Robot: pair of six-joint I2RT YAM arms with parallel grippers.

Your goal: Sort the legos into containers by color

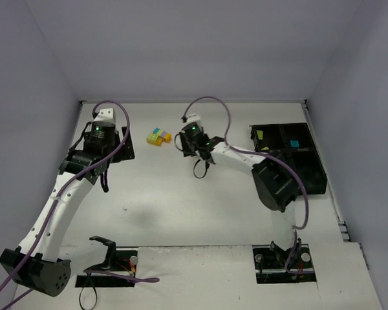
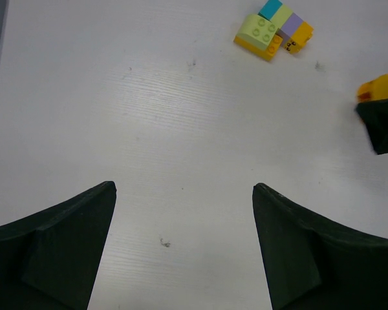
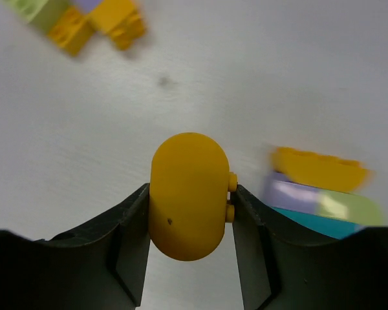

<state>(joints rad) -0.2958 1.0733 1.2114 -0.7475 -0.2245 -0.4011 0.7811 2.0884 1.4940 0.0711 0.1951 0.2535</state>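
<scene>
Right gripper (image 1: pixel 183 145), from the top view, hangs over the white table (image 1: pixel 200 213); its jaws are too small there to judge. Just left of it lies a multicoloured cluster (image 1: pixel 158 136) of legos. Further left is the left gripper (image 1: pixel 121 143), and well to its right stands the black tray (image 1: pixel 291 169), with a cyan brick (image 1: pixel 295 143) in one compartment.

From the left wrist, the left gripper (image 2: pixel 184 248) stands wide apart and holds nothing. The right gripper's dark tip (image 2: pixel 381 126) shows at the right edge carrying an orange brick (image 2: pixel 377 87), and the cluster (image 2: pixel 273 31) lies up and to its left.

From the right wrist, the right gripper (image 3: pixel 190 194) is clamped on the rounded orange brick (image 3: pixel 184 223). A second cluster (image 3: pixel 320 194) lies blurred just to its right, and another blurred one (image 3: pixel 84 19) lies beyond it, at the upper left.
</scene>
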